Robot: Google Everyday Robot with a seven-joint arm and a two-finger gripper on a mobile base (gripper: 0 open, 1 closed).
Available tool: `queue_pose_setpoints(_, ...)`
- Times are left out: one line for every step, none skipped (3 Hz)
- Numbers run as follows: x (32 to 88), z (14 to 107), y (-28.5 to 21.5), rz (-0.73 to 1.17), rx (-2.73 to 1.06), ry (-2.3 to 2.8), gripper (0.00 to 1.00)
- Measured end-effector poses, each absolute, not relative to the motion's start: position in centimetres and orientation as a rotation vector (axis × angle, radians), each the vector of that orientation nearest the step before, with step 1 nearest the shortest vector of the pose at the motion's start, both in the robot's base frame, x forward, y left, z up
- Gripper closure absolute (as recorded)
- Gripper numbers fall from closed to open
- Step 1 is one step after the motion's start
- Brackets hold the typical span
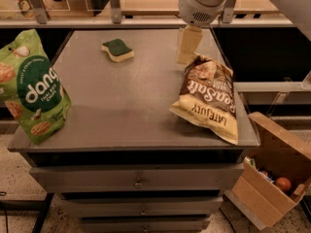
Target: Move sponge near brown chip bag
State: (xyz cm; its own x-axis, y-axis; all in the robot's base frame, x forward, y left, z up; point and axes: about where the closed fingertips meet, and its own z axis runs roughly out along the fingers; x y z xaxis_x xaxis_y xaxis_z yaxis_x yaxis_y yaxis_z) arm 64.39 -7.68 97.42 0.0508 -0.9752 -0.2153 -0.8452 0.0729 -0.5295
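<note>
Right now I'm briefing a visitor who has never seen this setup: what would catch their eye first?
The bright green dang bag at the left edge of the table jumps out first, then the brown chip bag lying on the right. The gripper hangs at that bag's far end, with the small sponge at the back, left of it.

- The sponge (117, 49): small and wavy-edged, with its dark green scrub face up over pale yellow foam. It lies flat at about 11 o'clock on the grey cabinet top (131, 106).
- The brown chip bag (208, 98): crinkly, its dark brown end farther back and its cream-yellow end toward the front edge. It lies flat at about 4 o'clock, well apart from the sponge at its 10 o'clock.
- The gripper (186, 57): hangs at the bag's 11 o'clock, just beyond its brown end.
</note>
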Motion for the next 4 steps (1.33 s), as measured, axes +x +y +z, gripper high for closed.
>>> queue_pose_setpoints(65.1,97.1,-7.3,-0.296,-1.762,1.841,0.0)
queue_pose_setpoints(66.2,96.3,-6.6,-0.302,-1.632,1.879,0.0)
queue_pose_setpoints(68.0,95.6,-5.5,-0.376,-1.487,1.904,0.0)
queue_pose_setpoints(68.4,95.5,-5.8,-0.372,-1.401,1.952,0.0)
